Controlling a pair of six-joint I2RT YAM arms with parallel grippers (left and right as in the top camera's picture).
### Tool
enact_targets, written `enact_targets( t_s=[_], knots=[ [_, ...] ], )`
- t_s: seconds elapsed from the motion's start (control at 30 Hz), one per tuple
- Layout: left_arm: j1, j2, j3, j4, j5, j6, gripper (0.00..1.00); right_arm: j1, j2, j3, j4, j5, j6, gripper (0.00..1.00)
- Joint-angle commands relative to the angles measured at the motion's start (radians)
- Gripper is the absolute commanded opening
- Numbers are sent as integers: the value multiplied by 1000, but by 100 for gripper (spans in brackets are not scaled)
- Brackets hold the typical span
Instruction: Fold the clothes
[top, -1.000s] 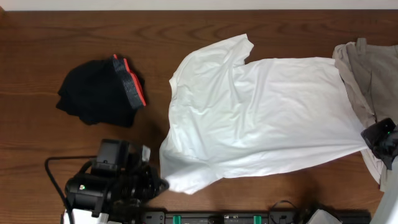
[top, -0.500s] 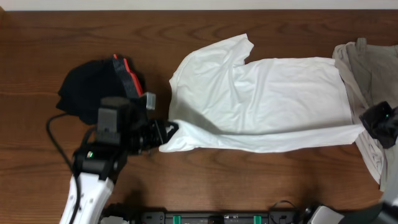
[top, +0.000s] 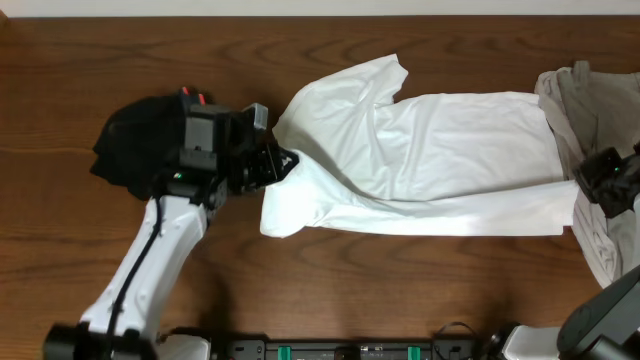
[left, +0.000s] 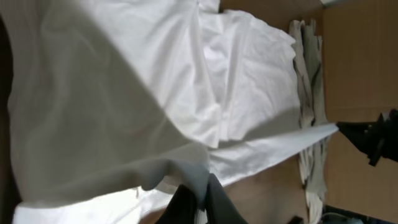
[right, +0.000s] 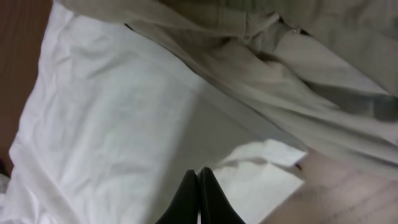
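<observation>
Thin wht tee (top: 450, 150), creased oblong

a dark brown wooden table (top: 40, 230) with lengthwise grain filled nearly the whole overhead view. a pale off-white strip (top: 300, 6) ran beyond its far edge, wall or floor unclear. a black rail with green fittings (top: 330, 351) lined the near edge.

even, bright overhead light; wrist views dimmer, softly blurred, with broad shadows.
</observation>
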Motion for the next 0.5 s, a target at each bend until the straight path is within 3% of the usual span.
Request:
enact_targets(
  t_s=[0.0,0.13,0.17,0.2,0.27,0.33,0.37,0.47],
  knots=[
    [3,51,26,48,-8,31,6,-6,17,12,26,-6,27,1],
    [3,98,26,102,-13,39,9,-6,29,12,63,-2,33,4],
    [3,106,26,108,-13,48,17,-6,31,12,71,3,33,12],
    [5,111,26,106,-21,53,35,-6,31,12,78,9,33,27],
    [18,110,26,85,-21,73,51,-9,31,12,90,11,32,52],
    [45,102,26,37,-19,93,88,-20,31,12,78,2,32,60],
    [64,98,26,-2,-19,111,93,-27,31,12,60,-16,32,61],
    [112,89,26,-141,-19,152,98,-36,31,12,16,-54,22,61]
  ],
)
